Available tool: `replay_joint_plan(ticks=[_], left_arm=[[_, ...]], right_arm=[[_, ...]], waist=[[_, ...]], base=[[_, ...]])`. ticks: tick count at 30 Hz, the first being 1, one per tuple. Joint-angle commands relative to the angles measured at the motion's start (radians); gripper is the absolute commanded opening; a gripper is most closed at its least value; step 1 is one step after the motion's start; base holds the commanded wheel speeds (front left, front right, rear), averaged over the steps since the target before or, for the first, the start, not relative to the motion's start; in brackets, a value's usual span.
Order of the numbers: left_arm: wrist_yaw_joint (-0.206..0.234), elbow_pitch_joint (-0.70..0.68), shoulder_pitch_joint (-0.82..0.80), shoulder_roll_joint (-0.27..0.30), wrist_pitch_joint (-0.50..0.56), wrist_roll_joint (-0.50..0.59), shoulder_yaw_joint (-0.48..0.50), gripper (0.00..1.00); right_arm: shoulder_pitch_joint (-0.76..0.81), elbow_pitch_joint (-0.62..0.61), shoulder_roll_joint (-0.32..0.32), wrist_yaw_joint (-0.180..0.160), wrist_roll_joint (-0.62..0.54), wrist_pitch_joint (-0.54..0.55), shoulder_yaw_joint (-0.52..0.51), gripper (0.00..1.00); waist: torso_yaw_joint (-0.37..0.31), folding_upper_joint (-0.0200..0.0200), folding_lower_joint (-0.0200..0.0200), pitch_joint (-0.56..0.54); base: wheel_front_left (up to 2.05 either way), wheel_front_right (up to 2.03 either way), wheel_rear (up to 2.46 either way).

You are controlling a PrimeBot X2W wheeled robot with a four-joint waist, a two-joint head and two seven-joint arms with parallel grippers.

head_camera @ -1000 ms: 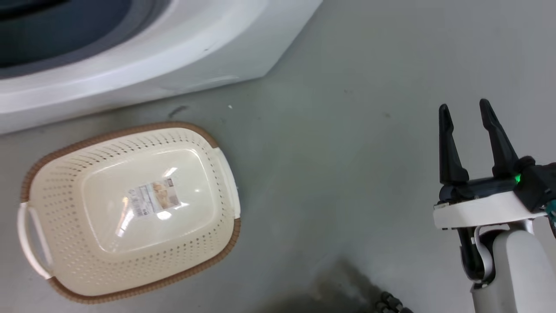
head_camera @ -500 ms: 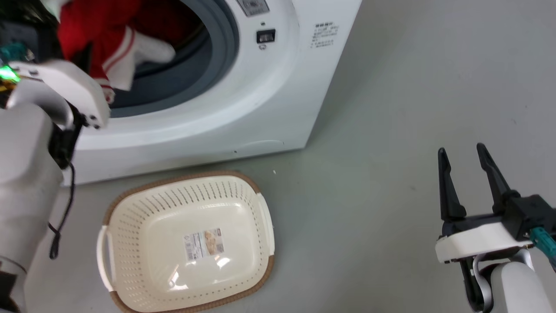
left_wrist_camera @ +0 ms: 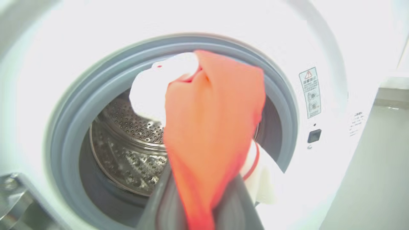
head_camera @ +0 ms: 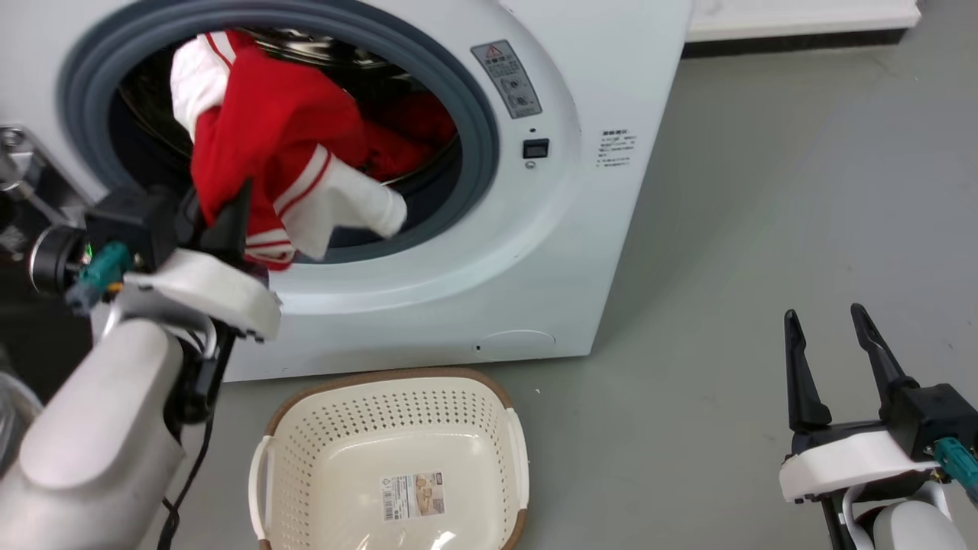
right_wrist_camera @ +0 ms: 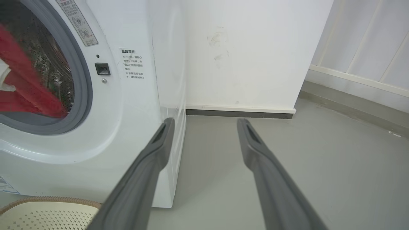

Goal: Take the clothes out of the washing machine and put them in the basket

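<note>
Garments (head_camera: 267, 130), two red, one clenched in left claw (head_camera: 221, 206), right claw (head_camera: 824, 313) released, one basket (head_camera: 306, 443), one washer (head_camera: 603, 252).

A smooth grey-green floor (head_camera: 764, 191) spreads across the head view, matt and faintly mottled, with one tiny white speck (head_camera: 537, 391) lying on it. At the far edge of the floor runs a thin dark skirting strip (head_camera: 787, 46) beneath a white ledge. In the right wrist view a plain white painted wall (right_wrist_camera: 249, 48) rises above that strip and bears a few faint grey scuff marks (right_wrist_camera: 219, 41). To its right stands a white panelled wall with slanting vertical ribs (right_wrist_camera: 367, 38), closed below by a cream rail (right_wrist_camera: 351, 80) and a grey skirting band (right_wrist_camera: 345, 102). A small pale fleck (right_wrist_camera: 393, 134) lies on the floor just beside that band.
</note>
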Motion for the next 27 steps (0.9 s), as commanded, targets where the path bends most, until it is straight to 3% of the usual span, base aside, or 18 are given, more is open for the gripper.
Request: replay_joint_plan(ticks=[1, 5, 11, 20, 27], left_arm=[[0.007, -0.022, 0.019, 0.002, -0.005, 0.006, 0.006, 0.00], [0.056, -0.170, 0.145, -0.002, -0.005, 0.036, 0.031, 0.00], [0.084, -0.268, 0.290, -0.010, -0.005, 0.045, 0.035, 0.00], [0.030, -0.171, 0.409, -0.018, 0.005, 0.031, -0.037, 0.00], [-0.050, 0.076, 0.330, -0.064, 0.031, 0.046, -0.101, 0.00]], right_arm=[[0.007, 0.001, 0.000, -0.001, -0.002, -0.002, -0.003, 1.00], [0.029, 0.006, 0.001, -0.001, 0.004, -0.002, 0.002, 1.00], [0.040, -0.002, 0.000, -0.001, 0.006, -0.002, 0.021, 1.00], [0.010, -0.010, 0.000, -0.001, 0.008, -0.002, 0.019, 1.00], [-0.031, -0.029, 0.001, -0.001, 0.014, -0.002, 0.036, 1.00]], waist=[[0.019, 0.0000, 0.0004, -0.019], [0.033, 0.0000, 0.0004, -0.034], [0.035, 0.0000, 0.0004, -0.030], [0.011, 0.0000, 0.0004, 0.040], [-0.030, 0.0000, 0.0004, 0.165]], base=[[0.00, 0.00, 0.00], [0.00, 0.00, 0.00], [0.00, 0.00, 0.00], [0.00, 0.00, 0.00], [0.00, 0.00, 0.00]])
